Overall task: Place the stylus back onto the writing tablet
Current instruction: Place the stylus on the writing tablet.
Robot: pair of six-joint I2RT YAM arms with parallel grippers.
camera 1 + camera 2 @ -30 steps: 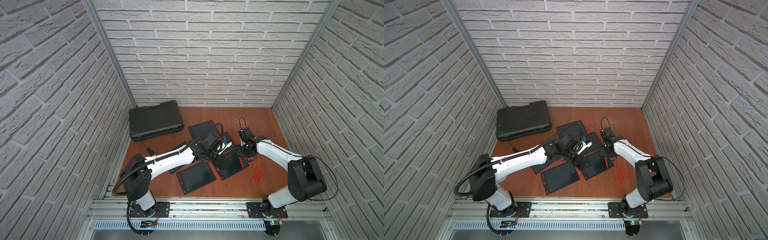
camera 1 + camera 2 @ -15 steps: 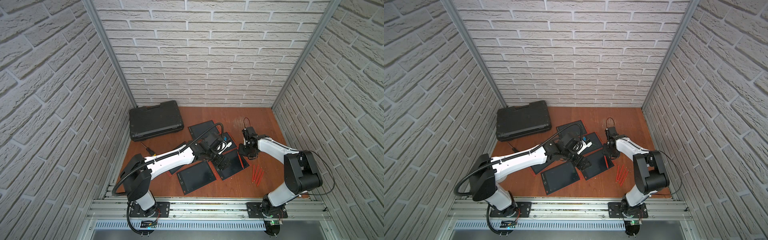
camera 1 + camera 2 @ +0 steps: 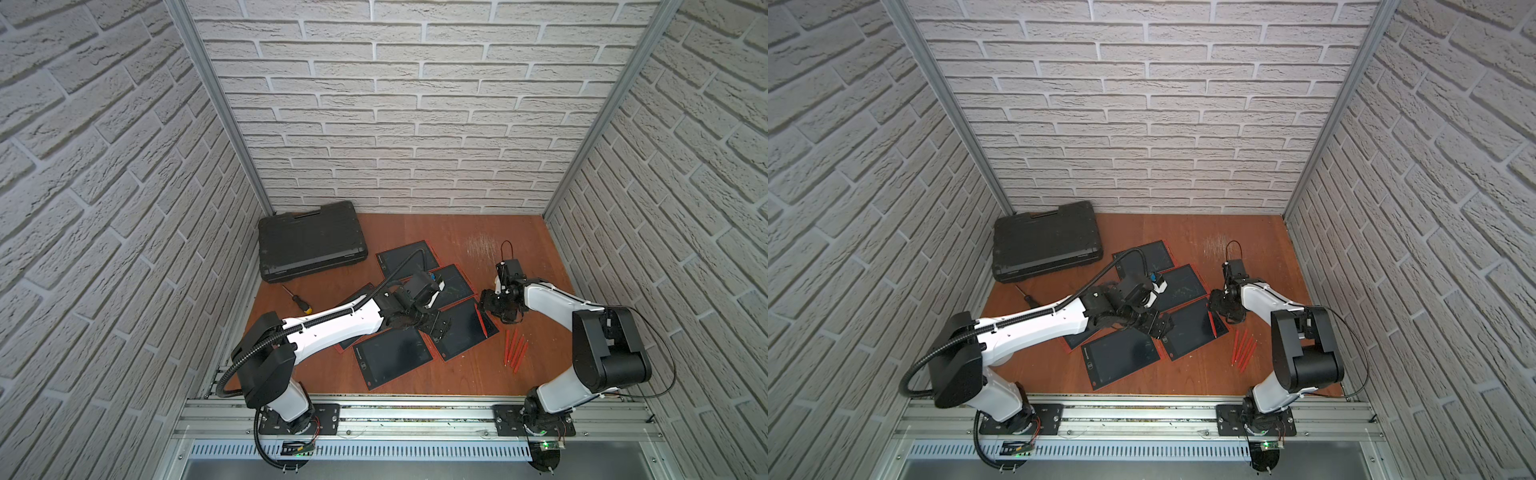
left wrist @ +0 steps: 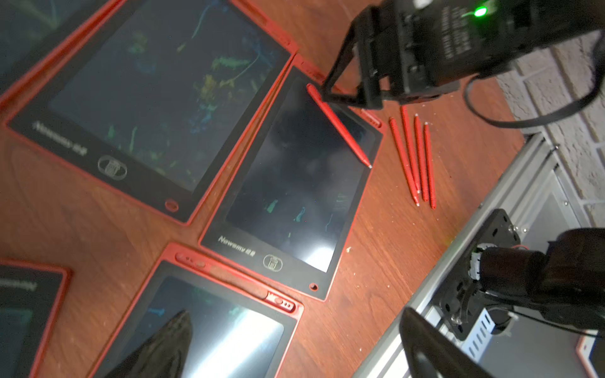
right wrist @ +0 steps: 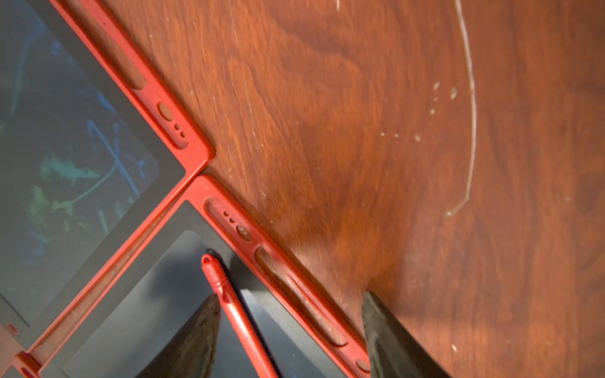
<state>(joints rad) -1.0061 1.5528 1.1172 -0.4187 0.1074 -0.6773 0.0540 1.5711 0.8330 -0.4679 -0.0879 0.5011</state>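
The right end effector point(image 5: 291, 296) has just let go, and its jaws are spread apart. The stylus point(image 4: 339, 126) now lies flat on the tablet point(image 4: 294, 203), near its right edge. That job looks done. The left end effector point(image 3: 435, 328) is spread wide and holds nothing.

Five red-framed writing tablets point(image 3: 392, 359), five red styluses point(image 4: 339, 126), one closed black case point(image 3: 309, 241), one screwdriver point(image 3: 298, 300) with a yellow-and-black handle, two white-and-black robot arms point(image 3: 332, 328)
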